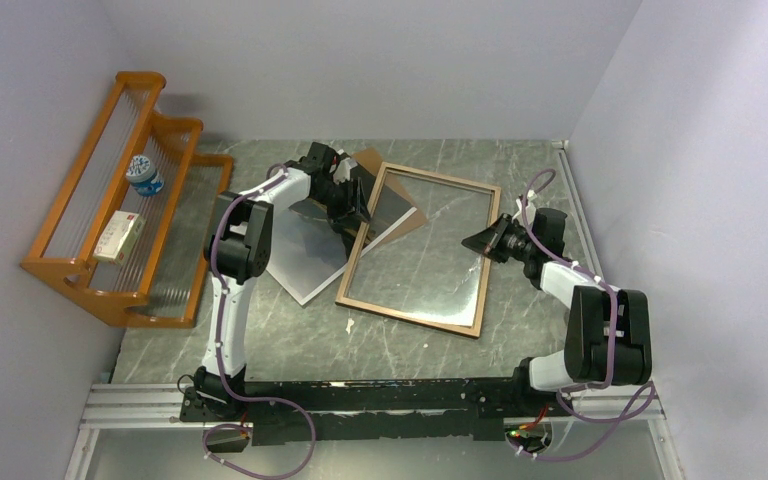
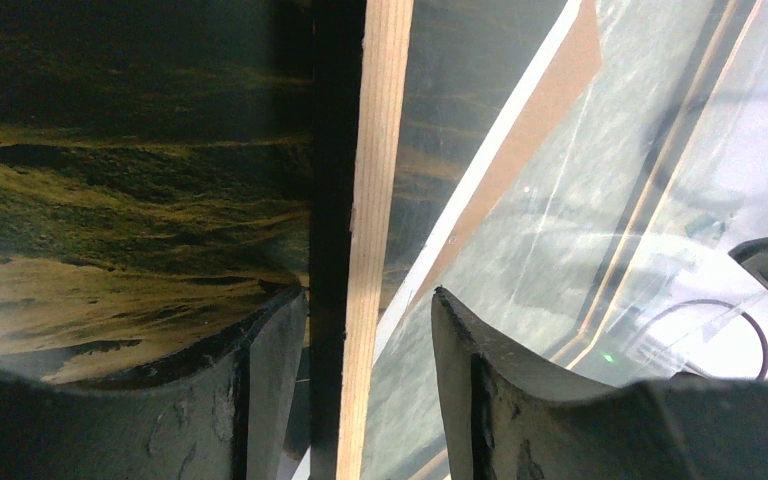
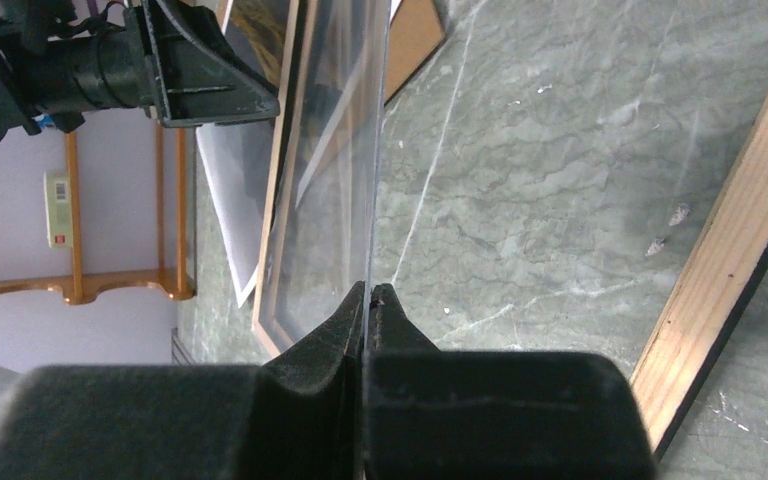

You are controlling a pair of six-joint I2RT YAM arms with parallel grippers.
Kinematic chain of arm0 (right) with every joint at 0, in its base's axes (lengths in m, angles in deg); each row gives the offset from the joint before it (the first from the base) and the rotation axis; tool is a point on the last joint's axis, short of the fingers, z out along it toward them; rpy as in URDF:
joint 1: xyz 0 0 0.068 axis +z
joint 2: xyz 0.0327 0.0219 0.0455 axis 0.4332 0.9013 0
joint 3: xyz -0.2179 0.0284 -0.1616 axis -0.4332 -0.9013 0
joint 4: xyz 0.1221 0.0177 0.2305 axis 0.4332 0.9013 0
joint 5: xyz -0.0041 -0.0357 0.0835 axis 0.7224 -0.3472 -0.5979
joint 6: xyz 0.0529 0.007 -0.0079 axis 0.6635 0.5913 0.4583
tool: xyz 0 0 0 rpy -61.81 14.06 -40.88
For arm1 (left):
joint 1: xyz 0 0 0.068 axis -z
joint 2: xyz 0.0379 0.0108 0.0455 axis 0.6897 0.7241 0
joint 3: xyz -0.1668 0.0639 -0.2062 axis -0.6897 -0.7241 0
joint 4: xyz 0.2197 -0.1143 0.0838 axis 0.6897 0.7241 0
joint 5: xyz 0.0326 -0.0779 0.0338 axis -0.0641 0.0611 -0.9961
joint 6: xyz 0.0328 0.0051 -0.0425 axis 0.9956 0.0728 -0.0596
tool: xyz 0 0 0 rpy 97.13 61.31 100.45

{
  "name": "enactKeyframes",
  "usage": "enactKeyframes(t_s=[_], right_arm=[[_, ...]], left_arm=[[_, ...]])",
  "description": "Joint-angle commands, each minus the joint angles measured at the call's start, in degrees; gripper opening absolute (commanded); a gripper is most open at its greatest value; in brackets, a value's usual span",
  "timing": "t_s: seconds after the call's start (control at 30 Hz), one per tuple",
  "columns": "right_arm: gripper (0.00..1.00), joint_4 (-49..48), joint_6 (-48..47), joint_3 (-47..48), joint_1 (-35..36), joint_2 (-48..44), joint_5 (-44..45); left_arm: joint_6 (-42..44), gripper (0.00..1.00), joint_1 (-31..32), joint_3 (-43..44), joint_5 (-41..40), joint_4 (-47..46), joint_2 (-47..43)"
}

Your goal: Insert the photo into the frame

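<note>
The frame lies wood side up in the middle of the table. My left gripper is open, its jaws on either side of the frame's left rail, with a gap on the right side. The photo lies picture side up to the left, partly under that rail; its dark landscape fills the left wrist view. My right gripper is shut on the right edge of the clear pane, which is tilted over the frame's opening. The frame's right rail passes beside it.
The brown backing board lies under the frame's far left corner. An orange wooden rack stands at the far left with a small jar and a box on it. A small scrap lies near the frame's near-left corner.
</note>
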Motion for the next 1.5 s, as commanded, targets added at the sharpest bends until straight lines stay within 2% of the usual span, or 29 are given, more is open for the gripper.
enactKeyframes(t_s=[0.0,0.3,1.07,1.17,1.47], right_arm=[[0.00,-5.9,-1.1,-0.3,0.5,-0.4,-2.1],[0.00,-6.8,-1.5,-1.0,0.5,-1.9,-2.4],[0.00,-9.1,2.0,1.1,0.6,7.6,1.7],[0.03,-9.4,2.4,1.3,0.6,8.6,1.6],[0.00,-15.3,3.0,-0.4,0.8,9.1,2.3]], left_arm=[[1.3,0.56,0.6,0.2,-2.8,1.3,1.4],[1.2,0.53,0.6,-0.5,-2.9,1.2,1.5],[1.1,0.51,0.6,-1.7,-2.5,1.1,1.6],[1.2,0.51,0.6,-1.6,-2.5,1.3,1.7],[1.5,0.51,0.6,-0.9,-2.5,1.8,2.3]])
